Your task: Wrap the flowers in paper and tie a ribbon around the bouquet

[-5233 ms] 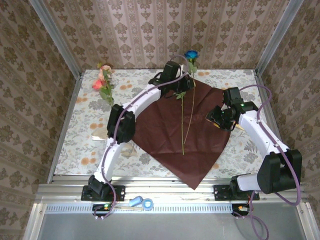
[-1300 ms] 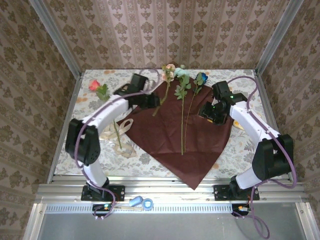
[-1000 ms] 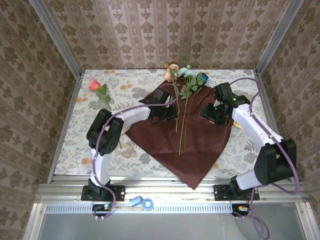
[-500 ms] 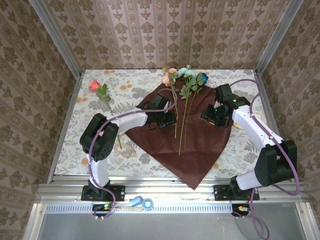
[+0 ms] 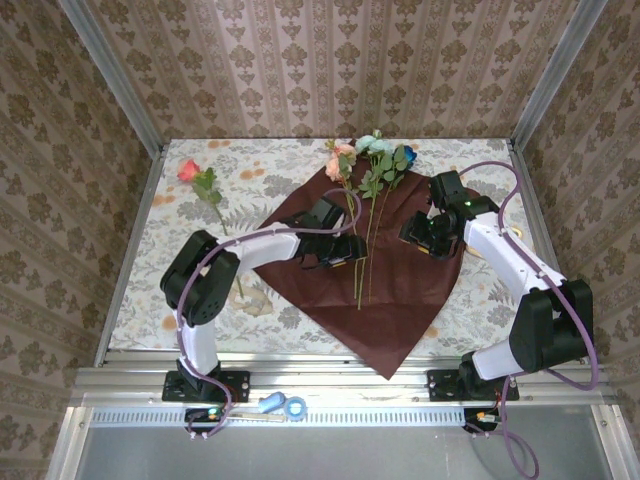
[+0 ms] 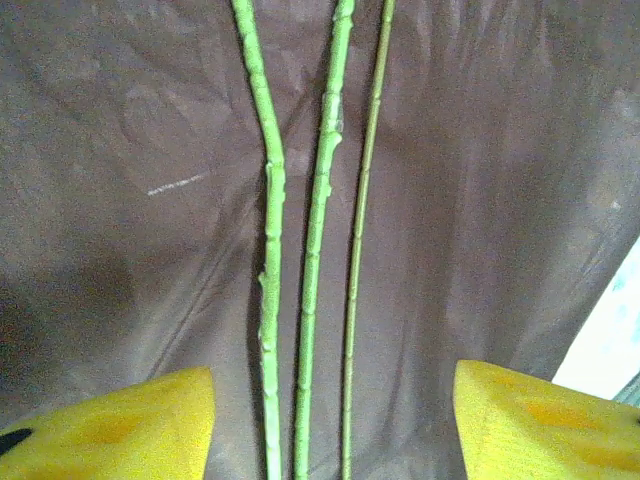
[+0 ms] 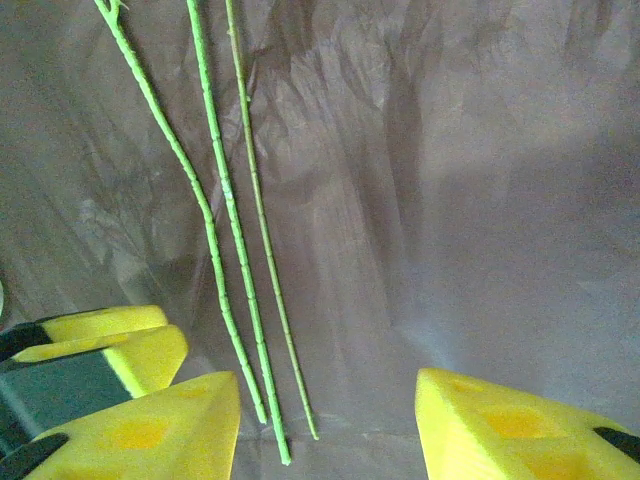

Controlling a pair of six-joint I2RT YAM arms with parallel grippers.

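**Top external view:** the dark brown paper (image 5: 385, 300) lies flat as a diamond. Three flowers (image 5: 372, 170) lie on it, with their blooms at the paper's far corner and their stems running down its middle. A single coral rose (image 5: 188, 170) lies on the tablecloth (image 5: 150, 290), well off the paper's left corner. The cream ribbon (image 5: 254, 301) sits just beside the paper's left edge. The left gripper (image 5: 345, 250) is over the stems on the paper. The right gripper (image 5: 415, 238) is over the paper's right part.

**Left wrist view:** the left gripper (image 6: 330, 430) has its jaws spread wide. The three green stems (image 6: 315, 250) pass between its yellow fingers without touching them, and lie on the paper (image 6: 150, 150).

**Right wrist view:** the right gripper (image 7: 330, 420) is also spread wide over the paper (image 7: 450, 200). The stem ends (image 7: 250, 330) lie between its fingers, nearer the left one.
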